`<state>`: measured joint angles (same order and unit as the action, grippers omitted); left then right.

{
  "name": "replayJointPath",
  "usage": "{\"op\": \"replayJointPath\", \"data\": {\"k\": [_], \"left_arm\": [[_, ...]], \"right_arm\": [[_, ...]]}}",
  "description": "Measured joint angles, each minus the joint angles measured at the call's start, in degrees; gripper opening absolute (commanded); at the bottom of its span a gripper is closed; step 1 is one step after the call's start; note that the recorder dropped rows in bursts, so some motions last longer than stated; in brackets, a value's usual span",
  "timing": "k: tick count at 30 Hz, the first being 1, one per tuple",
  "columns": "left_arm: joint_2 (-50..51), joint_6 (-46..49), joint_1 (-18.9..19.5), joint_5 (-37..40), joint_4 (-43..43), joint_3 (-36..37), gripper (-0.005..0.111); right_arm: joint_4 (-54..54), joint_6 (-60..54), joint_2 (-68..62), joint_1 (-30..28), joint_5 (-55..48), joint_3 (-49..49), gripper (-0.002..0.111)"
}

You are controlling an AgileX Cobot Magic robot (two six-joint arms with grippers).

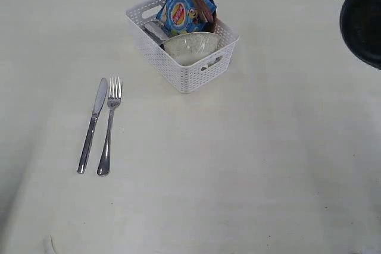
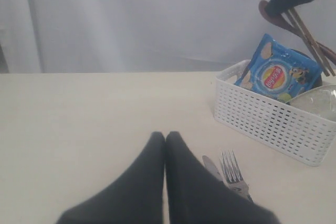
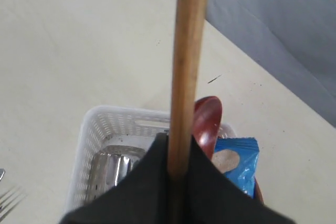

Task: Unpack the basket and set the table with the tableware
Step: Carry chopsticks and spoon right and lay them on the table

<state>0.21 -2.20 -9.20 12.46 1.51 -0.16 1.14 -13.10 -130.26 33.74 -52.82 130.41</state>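
1. The right gripper [image 3: 178,153] is clenched on the chopsticks [image 3: 186,66], which stand up between its dark fingers.
2. The spoon [image 3: 208,121] has its red-brown bowl just beside those fingers. It is not clear whether the spoon is gripped too.
3. The left gripper [image 2: 165,141] is clamped shut on nothing, its two fingers pressed together.
4. Count on the bare table [image 1: 250,165]: one knife [image 1: 92,126] and one fork [image 1: 109,129]. They lie side by side toward the left edge, the knife on the outer side and the handles toward the near edge. They are well apart from the basket.
5. There is one white basket [image 1: 196,75], standing near the middle of the far edge.
6. Count in the basket:
   - one pale bowl [image 1: 190,46] at the nearer end
   - one steel cup [image 3: 113,166]
   - one blue bag [image 1: 178,10] standing upright
   - one dark round plate [image 1: 209,1] behind the bag
   Above the basket, not in it: two chopsticks and one spoon
7. The right gripper hangs above the basket, looking down into it. A dark part of the right arm [image 1: 363,22] shows at the far right corner.
8. The left gripper sits high over the table, pointing level toward the far edge, with the knife and fork tips below and beyond it.
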Motion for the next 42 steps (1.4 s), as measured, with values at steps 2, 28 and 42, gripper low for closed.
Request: {"op": "replayJointPath", "data": {"k": [2, 28, 42], "left_arm": [[0.0, 0.0, 0.0, 0.0, 0.0, 0.0, 0.0], [0.0, 0.0, 0.0, 0.0, 0.0, 0.0, 0.0], [0.0, 0.0, 0.0, 0.0, 0.0, 0.0, 0.0]], "right_arm": [[0.3, 0.0, 0.0, 0.0, -0.9, 0.0, -0.001], [-9.0, 7.6, 9.5, -9.9, -14.7, -8.8, -0.001], [7.3, 10.2, 17.1, -35.1, -2.3, -48.8, -0.001]]}}
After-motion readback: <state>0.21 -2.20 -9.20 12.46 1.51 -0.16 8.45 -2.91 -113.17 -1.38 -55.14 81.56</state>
